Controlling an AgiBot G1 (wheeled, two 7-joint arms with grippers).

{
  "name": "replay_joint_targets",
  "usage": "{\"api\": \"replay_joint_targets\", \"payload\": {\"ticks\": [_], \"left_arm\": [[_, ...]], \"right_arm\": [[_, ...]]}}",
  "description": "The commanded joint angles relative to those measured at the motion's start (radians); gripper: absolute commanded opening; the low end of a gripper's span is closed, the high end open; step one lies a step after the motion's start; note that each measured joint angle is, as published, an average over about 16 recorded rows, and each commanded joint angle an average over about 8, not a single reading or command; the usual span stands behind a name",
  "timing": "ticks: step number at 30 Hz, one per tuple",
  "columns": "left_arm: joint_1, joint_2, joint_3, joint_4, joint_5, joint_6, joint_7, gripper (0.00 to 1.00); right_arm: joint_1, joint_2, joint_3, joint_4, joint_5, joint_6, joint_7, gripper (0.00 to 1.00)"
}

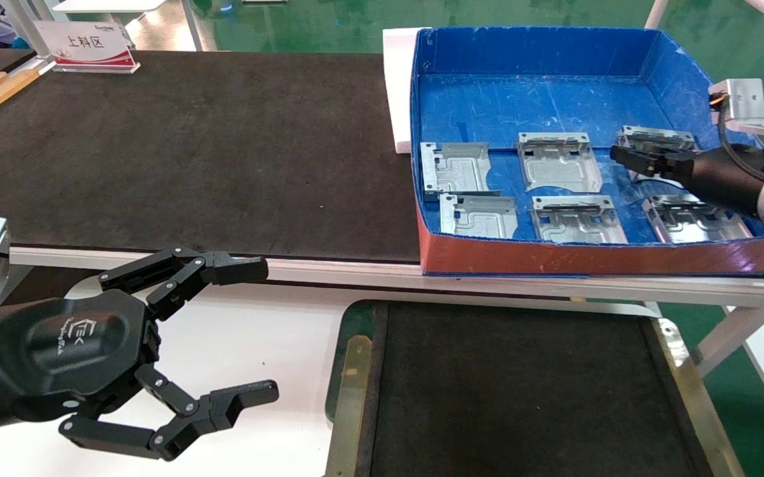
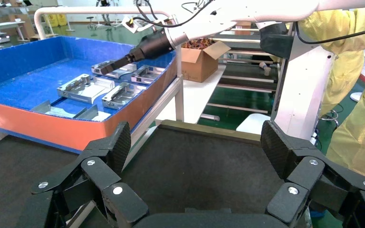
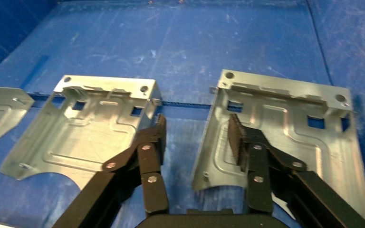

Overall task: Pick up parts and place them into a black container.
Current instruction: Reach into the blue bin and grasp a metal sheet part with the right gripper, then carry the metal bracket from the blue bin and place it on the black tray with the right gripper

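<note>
— What was seen from the head view?

— Six parts [image 1: 559,160] were laid out in two rows inside the blue box [image 1: 541,73] on the black table mat [image 1: 176,152]. The right gripper [image 1: 622,157] was reached into the box over the far right-hand part [image 1: 654,136], its fingers slightly apart. The left gripper [image 1: 256,331] was held low at the robot's left, beside the black container [image 1: 680,377], fingers spread wide, nothing between them. A white sign [image 1: 87,43] was stood at the mat's far left corner.

— And from the left wrist?

— The left gripper [image 2: 195,142] was shown opened beside the black container [image 2: 204,166]. Farther off, the blue box [image 2: 24,61] and its parts [image 2: 85,88] were seen, with the right gripper [image 2: 105,67] lowered among them.

— From the right wrist?

— The right gripper [image 3: 195,133] was set astride the near side edge of one part [image 3: 285,128], one finger [image 3: 240,137] over the plate and the other over the blue floor between it and the neighbouring part [image 3: 90,128]. The fingers were parted, not clamped.
</note>
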Motion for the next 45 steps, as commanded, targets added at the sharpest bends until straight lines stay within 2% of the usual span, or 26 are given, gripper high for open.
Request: {"api": "replay_joint_targets", "payload": {"ticks": [1, 29, 35, 45], "left_arm": [[0.000, 0.000, 0.000, 0.000, 0.000, 0.000, 0.000, 1.00], [0.000, 0.000, 0.000, 0.000, 0.000, 0.000, 0.000, 1.00], [0.000, 0.000, 0.000, 0.000, 0.000, 0.000, 0.000, 1.00], [0.000, 0.000, 0.000, 0.000, 0.000, 0.000, 0.000, 1.00]], "right_arm": [[0.000, -0.002, 0.000, 0.002, 0.001, -0.002, 0.000, 0.00], [-0.024, 0.017, 0.010, 0.016, 0.014, -0.026, -0.021, 0.00], [-0.008, 0.033, 0.013, 0.046, 0.018, -0.092, -0.056, 0.00], [0.046, 0.084, 0.017, 0.098, 0.027, -0.267, -0.134, 0.00]]}}
